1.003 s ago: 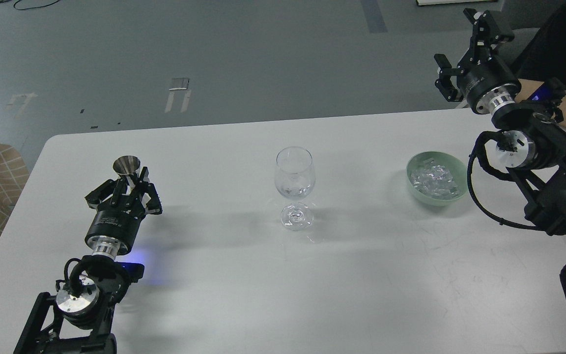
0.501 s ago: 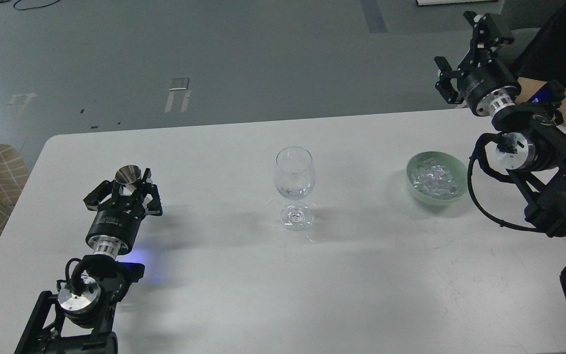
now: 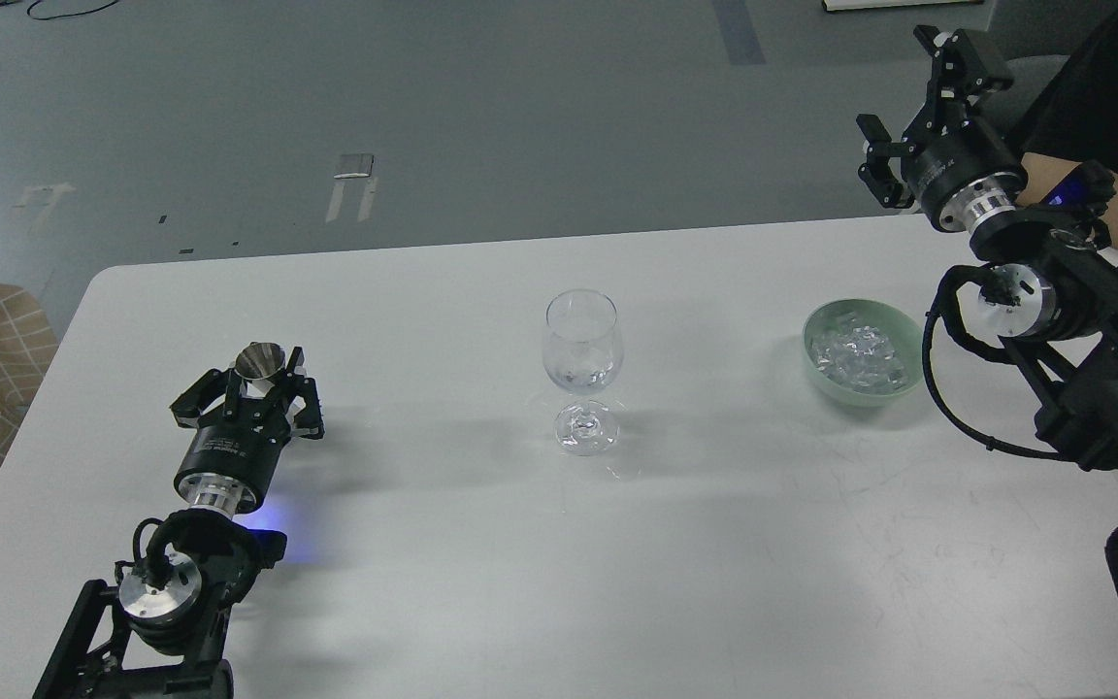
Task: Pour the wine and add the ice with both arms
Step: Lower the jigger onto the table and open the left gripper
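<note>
Since pouring comes first, left fingers (image 3: 250,388) grip a metal cup (image 3: 259,361) well left of the glass (image 3: 582,369), right fingers (image 3: 918,97) spread empty beyond the ice (image 3: 860,354).

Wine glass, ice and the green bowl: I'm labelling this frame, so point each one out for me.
wine glass (image 3: 582,351): head view, on the clear bowl of the glass.
ice (image 3: 856,355): head view, middle of the heap.
green bowl (image 3: 894,388): head view, on its near rim.
</note>
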You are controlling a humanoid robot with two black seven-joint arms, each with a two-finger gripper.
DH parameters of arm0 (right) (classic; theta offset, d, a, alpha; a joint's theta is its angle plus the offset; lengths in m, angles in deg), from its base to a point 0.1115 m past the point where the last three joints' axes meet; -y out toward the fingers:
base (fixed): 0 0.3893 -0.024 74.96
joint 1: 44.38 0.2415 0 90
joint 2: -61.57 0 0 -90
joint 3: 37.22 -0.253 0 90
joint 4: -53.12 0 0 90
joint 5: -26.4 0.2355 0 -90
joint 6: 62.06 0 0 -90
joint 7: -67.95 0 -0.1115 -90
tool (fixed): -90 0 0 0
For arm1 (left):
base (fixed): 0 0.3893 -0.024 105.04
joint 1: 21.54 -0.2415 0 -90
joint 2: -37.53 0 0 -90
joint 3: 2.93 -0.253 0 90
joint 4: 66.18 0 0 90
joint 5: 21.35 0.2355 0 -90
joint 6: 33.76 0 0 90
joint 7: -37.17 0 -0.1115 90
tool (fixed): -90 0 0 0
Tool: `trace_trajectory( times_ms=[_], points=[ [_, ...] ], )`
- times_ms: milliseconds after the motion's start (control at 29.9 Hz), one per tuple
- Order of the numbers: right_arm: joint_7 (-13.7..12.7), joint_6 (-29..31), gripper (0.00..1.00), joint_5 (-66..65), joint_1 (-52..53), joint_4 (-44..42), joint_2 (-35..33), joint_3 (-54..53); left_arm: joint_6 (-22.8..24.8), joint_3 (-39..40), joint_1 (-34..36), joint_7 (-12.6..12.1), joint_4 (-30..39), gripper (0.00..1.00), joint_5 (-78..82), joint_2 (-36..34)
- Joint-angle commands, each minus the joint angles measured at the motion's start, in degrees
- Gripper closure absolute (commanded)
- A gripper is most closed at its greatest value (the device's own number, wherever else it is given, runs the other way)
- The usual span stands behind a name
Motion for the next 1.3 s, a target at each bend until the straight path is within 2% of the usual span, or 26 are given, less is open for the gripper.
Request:
trace_trajectory(
  times_ms=[0,501,1070,1170,1203,1237,1270],
  points=[
    [0.0,0.0,0.00,0.0,-0.1,0.0,0.0,-0.1,0.0,-0.2,0.2,0.0,0.0,0.55,0.1,0.0],
    [0.0,0.0,0.00,0.0,-0.1,-0.1,-0.1,-0.1,-0.5,-0.4,1.3,0.0,-0.8,0.50,0.2,-0.2],
    [0.0,0.0,0.00,0.0,-0.1,-0.1,-0.1,-0.1,-0.9,-0.5,1.2,0.0,-0.9,0.36,0.3,-0.4],
    [0.0,0.0,0.00,0.0,0.0,-0.1,-0.1,-0.1,-0.8,-0.5,1.2,-0.1,-0.8,0.23,0.4,-0.4],
    [0.0,0.0,0.00,0.0,0.0,-0.1,-0.1,-0.1,-0.9,-0.5,1.2,-0.1,-0.8,0.11,0.4,-0.4],
    [0.0,0.0,0.00,0.0,0.0,0.0,-0.1,-0.1,-0.8,-0.5,1.2,-0.3,-0.8,0.04,0.4,-0.4],
    [0.0,0.0,0.00,0.0,0.0,-0.1,-0.1,-0.1,-0.7,-0.5,1.2,-0.3,-0.8,0.03,0.4,-0.4]
  ],
)
